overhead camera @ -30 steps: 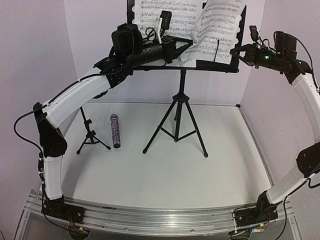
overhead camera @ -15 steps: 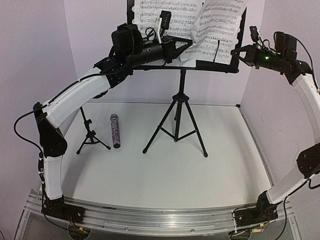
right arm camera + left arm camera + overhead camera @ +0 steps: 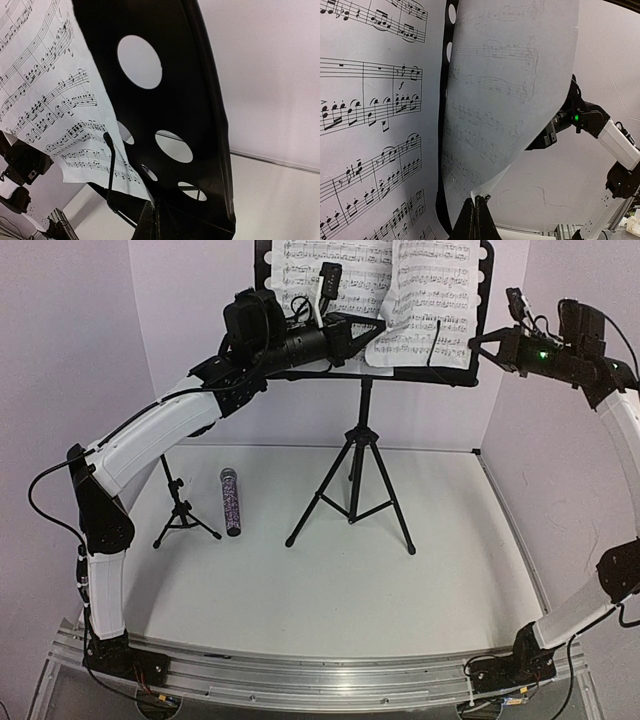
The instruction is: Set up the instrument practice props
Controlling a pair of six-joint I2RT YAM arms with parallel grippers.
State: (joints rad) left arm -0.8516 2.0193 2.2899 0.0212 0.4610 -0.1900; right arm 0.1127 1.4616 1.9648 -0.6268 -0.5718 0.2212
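The black tripod music stand (image 3: 360,440) stands at the back centre, its perforated desk (image 3: 190,90) holding two white music sheets. The left sheet (image 3: 300,265) lies flat on it. My left gripper (image 3: 377,328) is shut on the lower left corner of the right sheet (image 3: 435,300), which curls off the desk (image 3: 490,100). My right gripper (image 3: 474,340) is shut at that sheet's lower right corner (image 3: 45,75), by the desk's right edge. The glittery microphone (image 3: 231,502) lies on the table left of the stand, beside the small black mic stand (image 3: 180,510).
White walls close the table in at the back and on both sides. A wire page retainer (image 3: 112,165) rises from the desk's lip across the right sheet. The music stand's three legs (image 3: 350,515) spread over the middle of the table. An aluminium rail (image 3: 320,675) runs along the near edge.
The right sheet has swung from tilted to nearly upright on the desk. My right gripper closed and rose slightly. The left arm has hardly moved.
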